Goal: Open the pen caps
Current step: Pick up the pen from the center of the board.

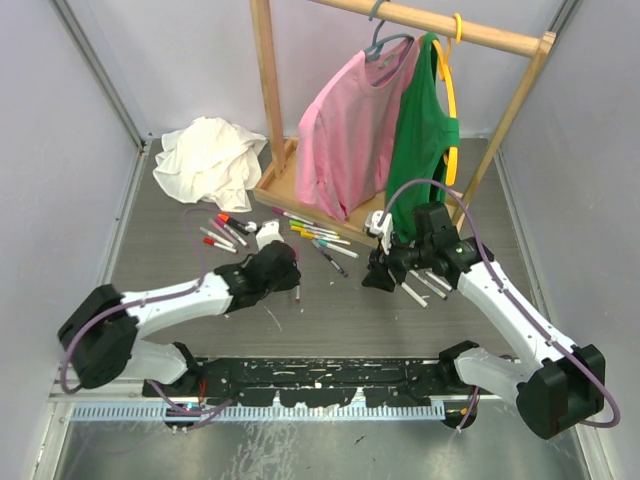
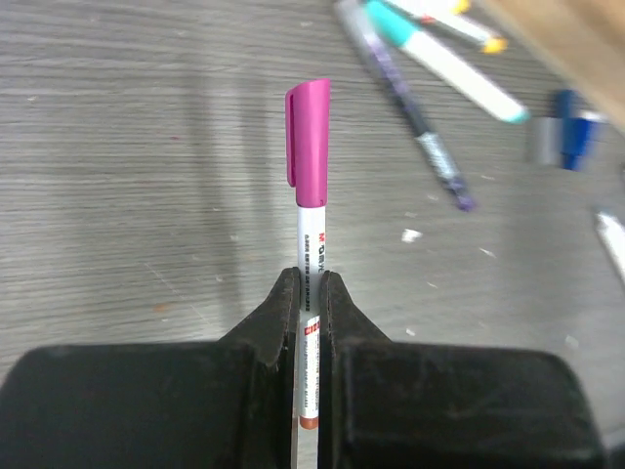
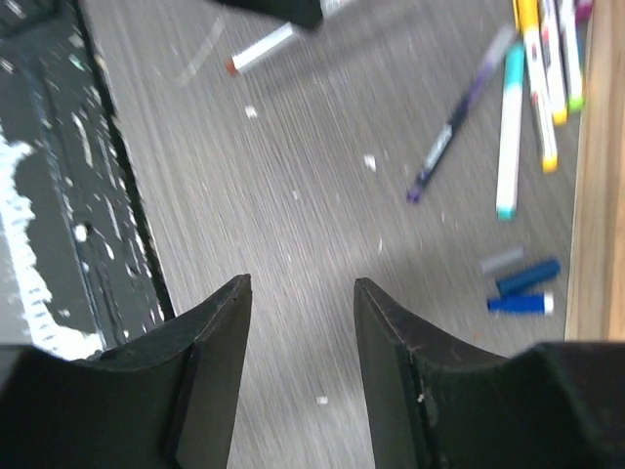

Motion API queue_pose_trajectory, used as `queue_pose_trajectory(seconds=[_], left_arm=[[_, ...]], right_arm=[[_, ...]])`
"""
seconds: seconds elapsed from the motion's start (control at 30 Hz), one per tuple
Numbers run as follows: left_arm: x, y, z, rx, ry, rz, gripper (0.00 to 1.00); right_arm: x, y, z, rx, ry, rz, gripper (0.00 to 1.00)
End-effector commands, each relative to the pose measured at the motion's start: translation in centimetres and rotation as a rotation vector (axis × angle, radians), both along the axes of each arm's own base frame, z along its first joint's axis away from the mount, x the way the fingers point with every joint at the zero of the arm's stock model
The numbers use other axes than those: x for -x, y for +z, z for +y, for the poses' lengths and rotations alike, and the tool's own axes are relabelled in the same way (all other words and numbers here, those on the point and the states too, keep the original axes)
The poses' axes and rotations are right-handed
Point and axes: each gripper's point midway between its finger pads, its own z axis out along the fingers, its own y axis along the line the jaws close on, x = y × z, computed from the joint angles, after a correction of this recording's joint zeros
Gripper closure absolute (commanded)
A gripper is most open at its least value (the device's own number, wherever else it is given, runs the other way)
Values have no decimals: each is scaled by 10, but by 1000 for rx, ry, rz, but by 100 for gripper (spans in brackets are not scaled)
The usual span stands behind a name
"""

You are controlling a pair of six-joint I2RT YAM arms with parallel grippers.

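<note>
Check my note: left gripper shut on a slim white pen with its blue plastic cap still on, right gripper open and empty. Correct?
One error: the plastic cap is magenta-pink, not blue; the left wrist view shows it. Otherwise right: the left gripper is shut on the slim white pen, cap on, and the right gripper is open and empty.

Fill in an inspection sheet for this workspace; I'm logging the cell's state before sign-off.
Surface: grey table, white flecks scattered on it.
Job's things: pink-capped pen held, cap on; other pens loose on the table; a blue cap lying loose.
Clutter: white cloth; wooden rack with pink shirt and green top.
Grippers: left gripper shut on the pen; right gripper open, empty.
Cables: purple cable looping along each arm.
Surroundings: pale walls.
</note>
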Motion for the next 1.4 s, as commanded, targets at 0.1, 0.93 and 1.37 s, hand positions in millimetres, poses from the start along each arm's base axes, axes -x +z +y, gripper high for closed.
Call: queue_pose_trajectory(seconds=[0.1, 0.93, 1.37], left_arm=[[9, 111, -36, 507, -215, -423, 100], [62, 242, -95, 788, -473, -1057, 100], [60, 238, -107, 782, -444, -1049, 100]], right_arm=[[12, 64, 46, -355, 184, -66, 34], [20, 70, 63, -572, 63, 190, 32], [24, 81, 65, -588, 107, 181, 70]])
